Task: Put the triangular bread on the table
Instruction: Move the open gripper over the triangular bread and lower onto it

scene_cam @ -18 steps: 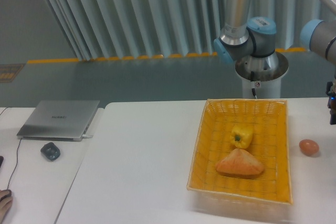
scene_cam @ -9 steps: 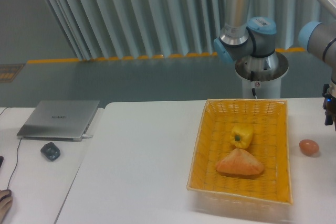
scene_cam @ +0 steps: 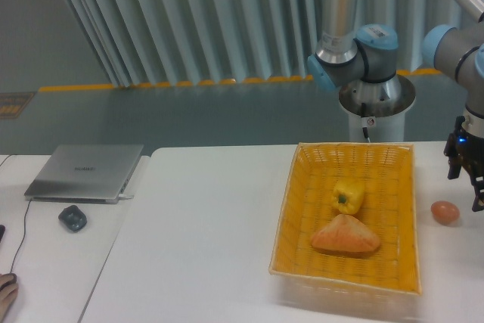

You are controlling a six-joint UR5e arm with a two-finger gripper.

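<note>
The triangular bread, an orange-brown wedge, lies in the front part of the orange woven basket on the white table. A yellow bell pepper sits just behind it in the basket. My gripper hangs at the right edge of the view, right of the basket and just above and behind a small brown egg. Its dark fingers stand apart with nothing between them. It is well clear of the bread.
A closed silver laptop and a dark mouse lie on a second table at the left. A person's hand shows at the bottom left corner. The robot's base stands behind the basket.
My gripper has moved left into the view, coming next to the egg. The bread, pepper and egg have not moved.
</note>
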